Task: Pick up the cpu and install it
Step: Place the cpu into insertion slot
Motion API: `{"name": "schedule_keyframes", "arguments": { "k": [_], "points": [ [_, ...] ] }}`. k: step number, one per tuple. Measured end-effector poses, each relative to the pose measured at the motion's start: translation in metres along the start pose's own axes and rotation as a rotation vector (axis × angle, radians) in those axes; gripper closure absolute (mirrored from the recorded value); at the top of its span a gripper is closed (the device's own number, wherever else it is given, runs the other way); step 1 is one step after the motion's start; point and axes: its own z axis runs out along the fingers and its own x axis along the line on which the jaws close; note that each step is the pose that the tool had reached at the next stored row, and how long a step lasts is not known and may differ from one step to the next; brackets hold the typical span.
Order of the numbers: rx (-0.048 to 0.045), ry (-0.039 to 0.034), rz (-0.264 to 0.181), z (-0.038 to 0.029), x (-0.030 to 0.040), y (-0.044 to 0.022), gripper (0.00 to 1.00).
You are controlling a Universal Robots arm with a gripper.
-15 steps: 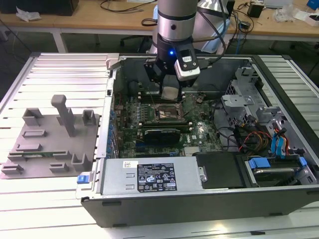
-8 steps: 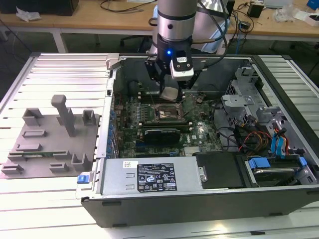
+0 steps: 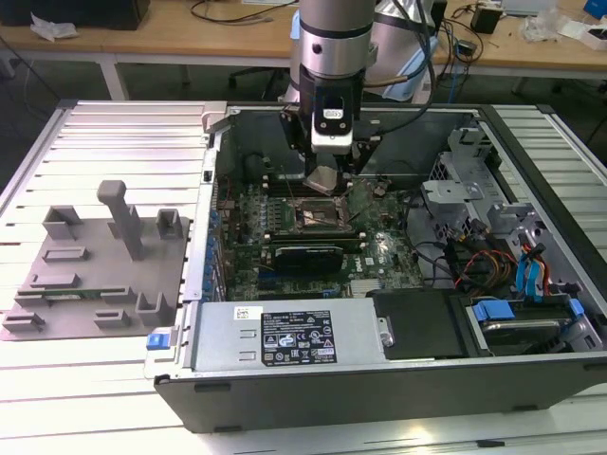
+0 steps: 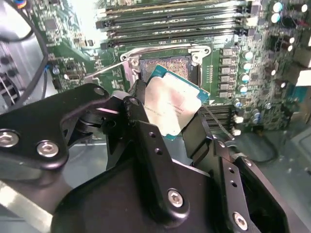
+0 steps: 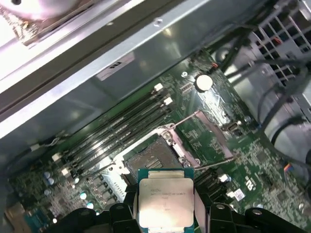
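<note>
The cpu [image 4: 173,103] is a small flat square chip with a pale metal top and a green rim. My gripper [image 3: 324,186] is shut on it, one black finger [image 4: 137,104] on each of two opposite edges. In the exterior view the cpu [image 3: 323,178] hangs tilted just above the open motherboard socket [image 3: 316,216] inside the computer case. In the first wrist view the cpu [image 5: 165,201] sits in front of the socket [image 5: 146,156], whose load plate is swung open. The socket [image 4: 167,64] lies bare behind the chip in the second wrist view.
Memory slots [image 4: 170,19] run along one side of the socket. A drive cage [image 3: 465,185] and loose cables [image 3: 474,261] fill the case toward the exterior view's right. A grey fixture tray [image 3: 95,275] with posts lies outside the case on the exterior view's left.
</note>
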Motion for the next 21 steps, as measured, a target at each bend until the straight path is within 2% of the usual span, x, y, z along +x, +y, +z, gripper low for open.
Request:
{"name": "schedule_keyframes", "arguments": {
  "k": [15,17,21],
  "points": [
    [0.0107,-0.0153,0.305,0.0007,0.0,0.0,0.45],
    [0.0131,-0.0187,0.373,0.0009,0.0,-0.0001,0.45],
    [0.0161,-0.0229,0.456,0.0011,0.0,-0.0001,0.45]
  ]
}}
